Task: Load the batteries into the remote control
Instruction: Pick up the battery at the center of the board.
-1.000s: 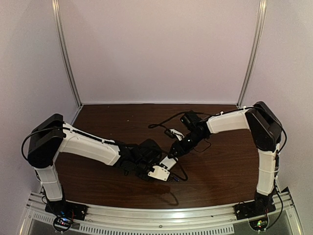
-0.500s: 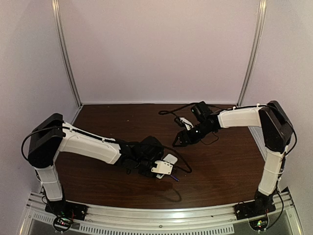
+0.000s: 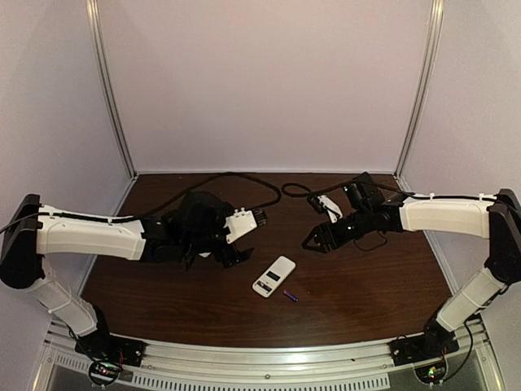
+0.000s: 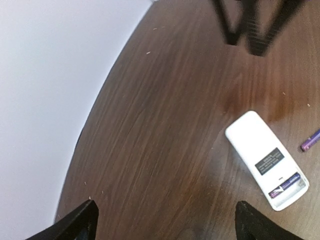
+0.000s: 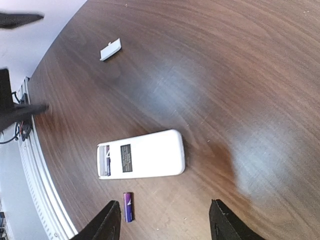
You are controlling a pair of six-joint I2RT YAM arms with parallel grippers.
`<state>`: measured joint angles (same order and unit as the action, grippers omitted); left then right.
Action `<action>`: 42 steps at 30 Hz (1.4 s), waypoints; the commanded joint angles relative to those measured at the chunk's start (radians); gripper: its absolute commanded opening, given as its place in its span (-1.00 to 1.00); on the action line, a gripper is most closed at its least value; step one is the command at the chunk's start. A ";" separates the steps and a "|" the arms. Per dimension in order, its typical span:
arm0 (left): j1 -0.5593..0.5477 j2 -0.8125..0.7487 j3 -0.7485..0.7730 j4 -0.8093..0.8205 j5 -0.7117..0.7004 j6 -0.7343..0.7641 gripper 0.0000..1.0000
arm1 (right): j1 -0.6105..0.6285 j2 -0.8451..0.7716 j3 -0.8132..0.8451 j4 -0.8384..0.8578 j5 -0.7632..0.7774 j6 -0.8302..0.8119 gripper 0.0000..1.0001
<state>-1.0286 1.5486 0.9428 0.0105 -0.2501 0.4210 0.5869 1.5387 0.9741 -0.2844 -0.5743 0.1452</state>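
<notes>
My left gripper (image 4: 167,226) is spread wide with nothing between its fingers, hanging over the table (image 3: 366,301). In the top view the remote (image 3: 273,276) lies flat at its 4 o'clock, apart from it, white back facing up. My right gripper (image 5: 165,225) is also spread and empty, and the remote sits at its 8 o'clock, well clear of the fingers. The recess at one end of the remote is uncovered, and I can see one seated battery (image 4: 286,186) in it. A loose battery (image 3: 290,296) lies on the wood just beside the remote, at its 5 o'clock, not touching. In the right wrist view a small white flat piece (image 5: 110,50) lies well apart from the remote.
</notes>
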 commanded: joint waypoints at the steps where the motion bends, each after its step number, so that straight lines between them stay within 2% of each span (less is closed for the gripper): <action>1: 0.118 -0.112 -0.083 0.097 0.005 -0.336 0.95 | 0.096 -0.045 -0.041 -0.058 0.092 -0.009 0.21; 4: 0.165 -0.160 -0.105 0.082 0.007 -0.445 0.95 | 0.146 -0.033 -0.049 -0.097 0.137 -0.018 0.14; 7: 0.182 -0.204 -0.133 0.102 -0.004 -0.517 0.95 | 0.193 0.008 -0.037 -0.148 0.181 -0.034 -0.04; 11: 0.228 -0.263 -0.170 0.130 0.057 -0.604 0.95 | 0.254 0.059 -0.007 -0.195 0.234 -0.053 -0.14; 17: 0.282 -0.336 -0.202 0.153 0.052 -0.709 0.95 | 0.326 0.127 0.052 -0.257 0.272 -0.076 -0.25; 30: 0.309 -0.322 -0.178 0.081 -0.009 -0.770 0.95 | 0.432 0.299 0.253 -0.453 0.374 -0.099 -0.30; 42: 0.309 -0.327 -0.189 0.074 -0.026 -0.769 0.95 | 0.460 0.417 0.373 -0.543 0.420 -0.098 -0.38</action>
<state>-0.7261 1.2228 0.7486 0.0765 -0.2516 -0.3363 1.0348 1.9247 1.3140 -0.7727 -0.1955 0.0513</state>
